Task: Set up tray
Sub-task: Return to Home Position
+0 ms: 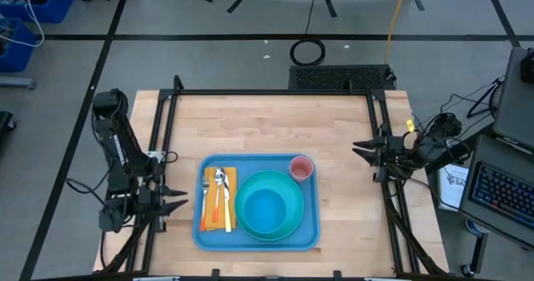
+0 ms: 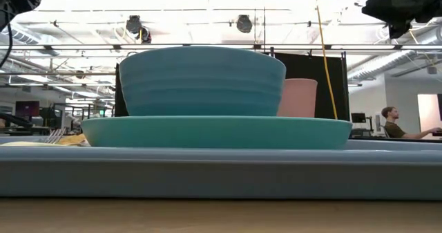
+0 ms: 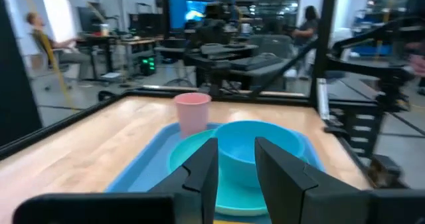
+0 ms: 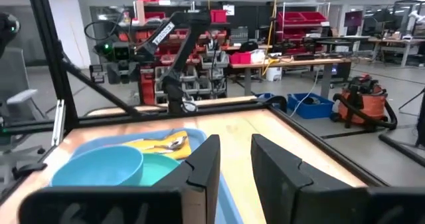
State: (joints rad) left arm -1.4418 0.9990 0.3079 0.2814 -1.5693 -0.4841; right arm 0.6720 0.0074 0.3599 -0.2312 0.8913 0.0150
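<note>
The blue tray (image 1: 310, 231) lies flat on the wooden table, toward its near edge. On it sit a yellow napkin (image 1: 229, 181) carrying a fork and spoon (image 1: 219, 189), a teal plate (image 1: 292, 223) with a blue bowl (image 1: 265, 210) on it, and a pink cup (image 1: 301, 168) in the tray's far right corner. My left gripper (image 1: 177, 200) waits open off the tray's left side, pointing at it (image 3: 236, 144). My right gripper (image 1: 359, 149) hangs open at the table's right edge (image 4: 234, 141). In the low view the bowl (image 2: 202, 81), plate (image 2: 214, 131) and cup (image 2: 298, 97) stand above the tray's rim (image 2: 207, 171).
A black frame (image 1: 275, 92) runs along the table's far, left and right edges. Bare wood (image 1: 267, 127) lies between the tray and the far edge. A keyboard (image 1: 501, 189) and papers sit beyond the right edge. A person (image 2: 394, 122) sits far off in the room.
</note>
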